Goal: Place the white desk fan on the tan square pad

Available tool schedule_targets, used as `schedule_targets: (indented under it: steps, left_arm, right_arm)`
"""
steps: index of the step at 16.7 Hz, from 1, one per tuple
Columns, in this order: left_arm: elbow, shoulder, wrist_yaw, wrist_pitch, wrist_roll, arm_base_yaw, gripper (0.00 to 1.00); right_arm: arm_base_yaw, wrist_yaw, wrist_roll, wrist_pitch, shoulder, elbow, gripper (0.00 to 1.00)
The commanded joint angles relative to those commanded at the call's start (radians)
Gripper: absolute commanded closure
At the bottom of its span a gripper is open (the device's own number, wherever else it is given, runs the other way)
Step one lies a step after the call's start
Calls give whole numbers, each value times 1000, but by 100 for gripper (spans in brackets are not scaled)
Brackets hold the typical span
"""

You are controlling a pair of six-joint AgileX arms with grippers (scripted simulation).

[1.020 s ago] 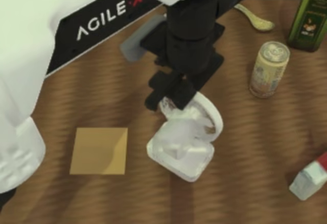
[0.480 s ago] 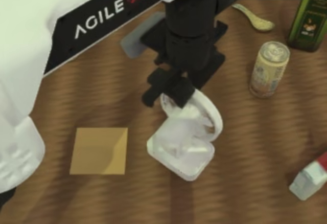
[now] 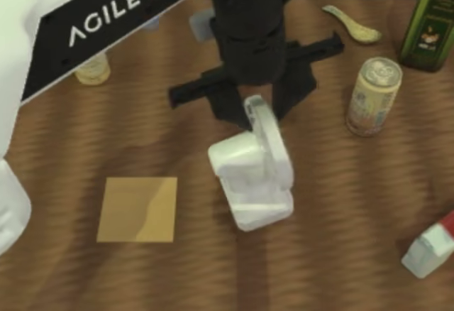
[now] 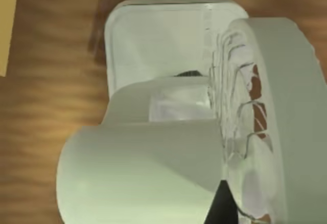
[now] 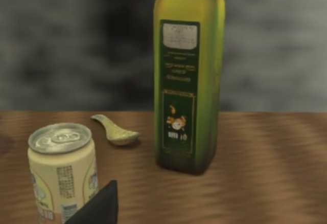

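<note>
Fan: the small white plastic desk fan (image 3: 254, 176) is held over mid-table by the left gripper, its rounded-square base tilted, ringed head edge-on toward the far side; the left wrist view shows it close up (image 4: 204, 116).
Pad: the flat mustard-tan square pad (image 3: 137, 209) lies bare to the fan's left, near but apart from it.
Left gripper: the black left gripper (image 3: 257, 108) is at the far rim of the fan's head, fingers out to either side; they pinch the head.
Right gripper: only a dark fingertip (image 5: 97, 206) shows in the right wrist view; its spread cannot be told.
Right of the fan: a pale yellow drink can (image 3: 373, 96), a dark green oil bottle (image 3: 428, 20) cut off at the far right, and a pale spoon (image 3: 352, 25).
Near right: a white bottle with red cap (image 3: 430, 247), partly cut off.
Far left: a pale jar-like thing (image 3: 93, 69), mostly hidden under the left arm.
</note>
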Motion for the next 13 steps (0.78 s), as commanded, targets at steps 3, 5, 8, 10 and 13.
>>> schedule_targets:
  steps: [3,5,8,10,13]
  left_arm:
    - [-51,-57,16,55,361,29,100]
    - [-93,-102,22,88,616,52,100]
    - [-166,-169,23,123,988,89,100]
    - [-222,-210,18,134,1217,116,100]
    - [-315,-263,0,133,1522,156,100]
  right_arm:
    - [0,0,0,0,0,0,0]
    - [0,0,0,0,0,0,0]
    - [0,0,0,0,0,0,0]
    - [0,0,0,0,0,0,0]
    - [0,0,0,0,0,0,0]
